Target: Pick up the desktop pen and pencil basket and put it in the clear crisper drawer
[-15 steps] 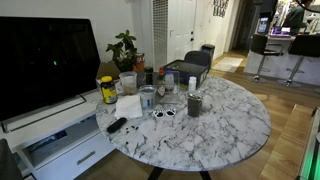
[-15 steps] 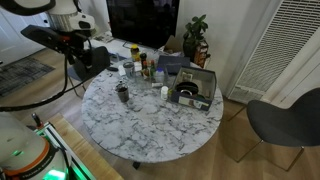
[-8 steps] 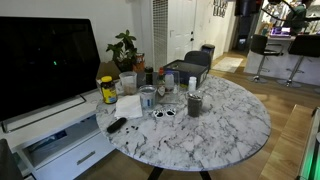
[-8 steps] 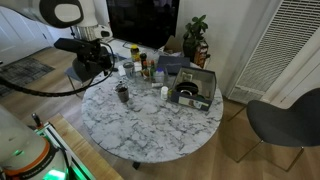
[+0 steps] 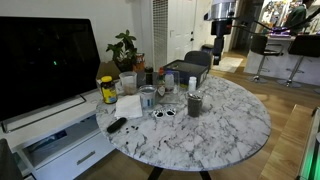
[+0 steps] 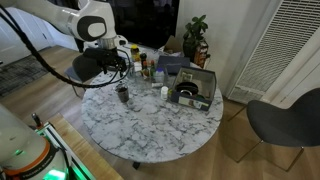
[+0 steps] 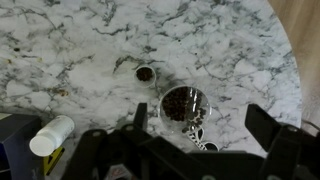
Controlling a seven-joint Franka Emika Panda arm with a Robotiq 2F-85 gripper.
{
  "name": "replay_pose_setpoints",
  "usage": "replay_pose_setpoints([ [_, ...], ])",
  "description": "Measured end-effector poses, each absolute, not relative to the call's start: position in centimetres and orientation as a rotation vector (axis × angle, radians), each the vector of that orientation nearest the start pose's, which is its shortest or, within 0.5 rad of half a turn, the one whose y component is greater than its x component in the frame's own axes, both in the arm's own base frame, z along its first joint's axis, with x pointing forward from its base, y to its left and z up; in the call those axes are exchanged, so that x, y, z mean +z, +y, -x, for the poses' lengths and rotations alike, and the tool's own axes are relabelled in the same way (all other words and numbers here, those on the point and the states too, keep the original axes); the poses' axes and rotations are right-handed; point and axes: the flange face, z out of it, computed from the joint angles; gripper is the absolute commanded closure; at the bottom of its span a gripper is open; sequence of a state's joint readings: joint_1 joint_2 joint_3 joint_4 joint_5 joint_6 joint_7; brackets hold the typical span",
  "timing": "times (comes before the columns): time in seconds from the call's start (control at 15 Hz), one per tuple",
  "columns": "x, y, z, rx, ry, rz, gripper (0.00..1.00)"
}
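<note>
The pen and pencil basket is a dark cup, standing upright near the middle of the round marble table (image 5: pixel 225 135). It also shows in an exterior view (image 6: pixel 122 93). In the wrist view I look down into it (image 7: pixel 184 103), and it sits between my two fingers. My gripper (image 7: pixel 200 125) is open and empty, high above the cup; it shows in both exterior views (image 5: pixel 221 42) (image 6: pixel 119 64). The dark grey open box (image 6: pixel 205 97) stands at the table's far side with a dark round thing inside, and shows in an exterior view (image 5: pixel 186 68).
A yellow-labelled jar (image 5: pixel 107 90), a glass tumbler (image 5: pixel 148 97), sunglasses (image 5: pixel 163 113), a dark remote (image 5: pixel 117 125) and white paper (image 5: pixel 128 106) crowd one side of the table. A TV (image 5: pixel 45 60) and a white stand (image 5: pixel 55 140) are beside it. A grey chair (image 6: pixel 285 120) stands nearby.
My arm has swung in from outside the table to above it, toward the pen and pencil basket. Nothing on the table has moved.
</note>
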State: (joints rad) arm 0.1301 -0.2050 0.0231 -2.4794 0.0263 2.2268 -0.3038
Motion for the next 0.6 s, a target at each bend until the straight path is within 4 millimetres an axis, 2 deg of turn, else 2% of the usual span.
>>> replay_pose_setpoints([
  [0.33, 32.7, 6.7, -47.9, 0.031, -0.743, 3.078, 0.00],
  [0.47, 31.7, 6.6, -48.7, 0.034, -0.756, 3.080, 0.00],
  [0.6, 31.6, 6.6, -48.9, 0.036, -0.761, 3.080, 0.00],
])
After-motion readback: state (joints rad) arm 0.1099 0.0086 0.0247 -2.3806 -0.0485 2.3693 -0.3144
